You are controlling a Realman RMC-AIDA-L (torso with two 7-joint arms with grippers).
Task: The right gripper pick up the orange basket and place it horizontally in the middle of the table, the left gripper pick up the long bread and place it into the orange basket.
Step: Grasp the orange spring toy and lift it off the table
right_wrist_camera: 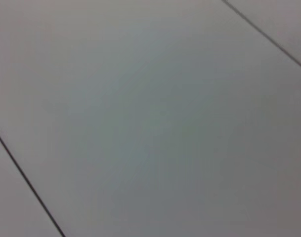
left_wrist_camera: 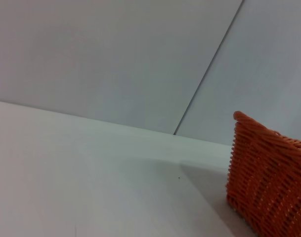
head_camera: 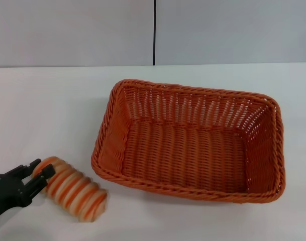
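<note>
So your left pincer (head_camera: 41,176) is down at the near left corner of the desk (head_camera: 42,110), with its two blocky fingers closing on one end of the long bread (head_camera: 72,189). That striped loaf lies at a slant just beside the orange basket (head_camera: 193,140), off its near left corner. The basket sits flat on the desk around the middle, long side across, nothing inside. You won't find the right pincer in any view; its wrist camera only catches grey wall panels (right_wrist_camera: 150,118).
</note>
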